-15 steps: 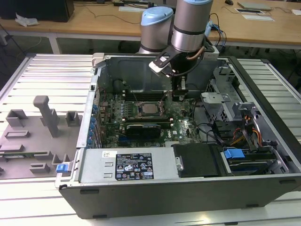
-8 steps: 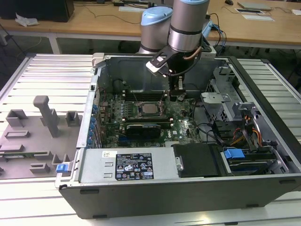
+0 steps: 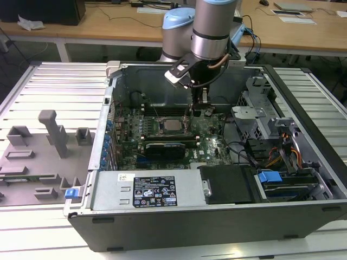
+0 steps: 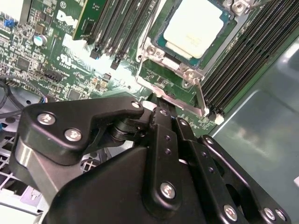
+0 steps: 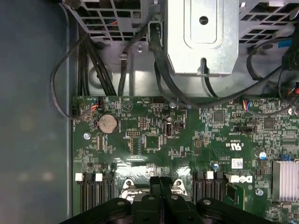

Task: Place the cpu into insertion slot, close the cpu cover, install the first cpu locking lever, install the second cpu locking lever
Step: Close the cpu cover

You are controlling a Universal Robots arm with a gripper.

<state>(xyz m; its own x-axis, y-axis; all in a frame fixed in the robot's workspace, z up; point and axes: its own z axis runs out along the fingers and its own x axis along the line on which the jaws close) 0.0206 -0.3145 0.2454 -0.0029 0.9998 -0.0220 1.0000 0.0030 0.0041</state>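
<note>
Nearest, in both wrist views, the black gripper (image 4: 155,106) has its fingers (image 5: 154,184) pressed side by side, a narrow closed stance. The tips sit at the edge of the cpu cover (image 4: 187,106); whether they pinch that edge cannot be determined. The cpu cover stands swung open, off the socket, with green board visible through its window. Just beyond it the cpu (image 4: 194,28) lies seated in the insertion slot (image 3: 160,128), silvery top up and uncovered. Black memory slots (image 4: 252,46) run alongside the socket. In the exterior view the arm (image 3: 214,27) reaches down into the open computer case (image 3: 217,216), with the gripper just to the exterior view's right of the cpu. A grey fixture tray (image 3: 49,146) lies at the exterior view's left. Wooden desks (image 3: 108,27) stand behind.
</note>
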